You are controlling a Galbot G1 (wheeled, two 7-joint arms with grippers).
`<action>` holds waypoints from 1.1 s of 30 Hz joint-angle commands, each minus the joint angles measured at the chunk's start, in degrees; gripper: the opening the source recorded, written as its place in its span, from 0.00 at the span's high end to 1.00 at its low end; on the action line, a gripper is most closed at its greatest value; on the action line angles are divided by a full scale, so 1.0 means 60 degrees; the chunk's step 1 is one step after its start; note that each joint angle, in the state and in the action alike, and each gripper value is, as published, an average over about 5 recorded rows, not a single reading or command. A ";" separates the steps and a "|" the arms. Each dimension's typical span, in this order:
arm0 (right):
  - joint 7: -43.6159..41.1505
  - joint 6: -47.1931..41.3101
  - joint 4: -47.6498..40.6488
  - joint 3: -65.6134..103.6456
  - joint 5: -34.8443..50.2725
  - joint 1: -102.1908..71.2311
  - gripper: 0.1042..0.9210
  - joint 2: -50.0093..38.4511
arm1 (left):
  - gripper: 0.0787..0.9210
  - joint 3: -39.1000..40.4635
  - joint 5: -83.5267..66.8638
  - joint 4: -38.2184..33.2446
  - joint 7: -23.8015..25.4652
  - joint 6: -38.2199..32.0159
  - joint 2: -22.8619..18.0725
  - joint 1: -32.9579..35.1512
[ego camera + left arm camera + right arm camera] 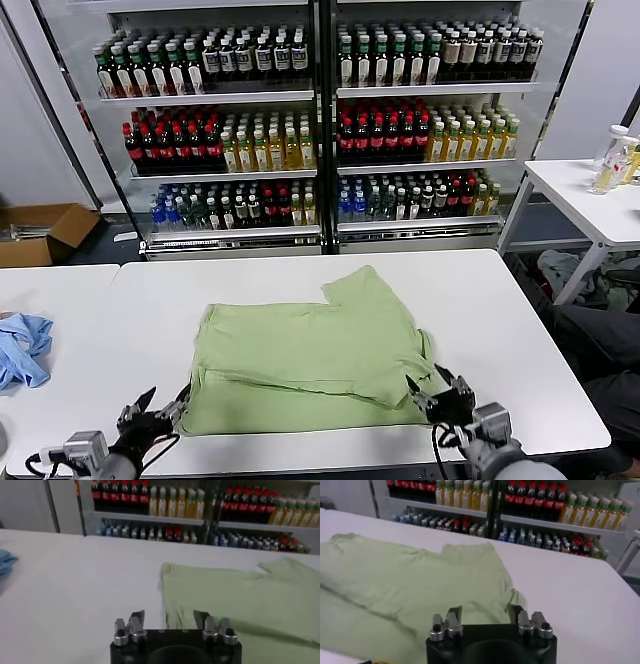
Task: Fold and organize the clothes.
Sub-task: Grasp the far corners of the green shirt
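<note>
We note the light green shirt point(310, 365) lying folded over itself at the middle of the white table point(520, 330), one sleeve jutting toward the far side, its near edge close to the table's near edge. The left gripper point(150, 410) sits at the shirt's near left corner and the right gripper point(440, 392) at its near right corner, both with fingers spread and holding nothing. A light blue garment point(22, 350) lies well apart at far left; drink shelves point(320, 120) stand beyond the table.

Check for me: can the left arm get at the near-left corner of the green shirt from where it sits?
Probably yes. The left gripper sits open at the table's near edge, right beside the green shirt, with nothing lying between its fingers and that corner. The blue garment lies well off to the side.
</note>
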 commanded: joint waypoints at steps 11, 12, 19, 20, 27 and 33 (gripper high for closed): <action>0.0030 -0.0075 -0.5378 -0.2748 0.0801 0.6447 0.12 0.1386 | 0.12 0.2474 -0.0245 0.4361 -0.0547 0.0130 0.1195 -0.5840; 0.0014 -0.0088 -0.5597 -0.2794 0.0832 0.6590 0.12 0.1472 | 0.12 0.2635 -0.0187 0.4583 -0.0589 0.0169 0.1181 -0.6042; -0.0082 -0.0135 -0.7214 -0.3085 0.0867 0.7649 0.12 0.2133 | 0.12 0.3515 0.0110 0.5767 -0.0745 0.0372 0.0905 -0.7206; -0.0088 -0.0133 -0.7428 -0.3123 0.0868 0.7805 0.12 0.2232 | 0.12 0.3625 0.0165 0.5913 -0.0745 0.0392 0.0860 -0.7324; -0.0171 -0.0068 -0.8885 -0.3330 0.0685 0.8577 0.12 0.2854 | 0.12 0.4142 0.0407 0.6707 -0.0716 0.0437 0.0587 -0.7977; -0.0247 -0.0040 -0.9771 -0.3388 0.0512 0.8884 0.12 0.3279 | 0.12 0.4348 0.0466 0.7128 -0.0695 0.0420 0.0293 -0.8321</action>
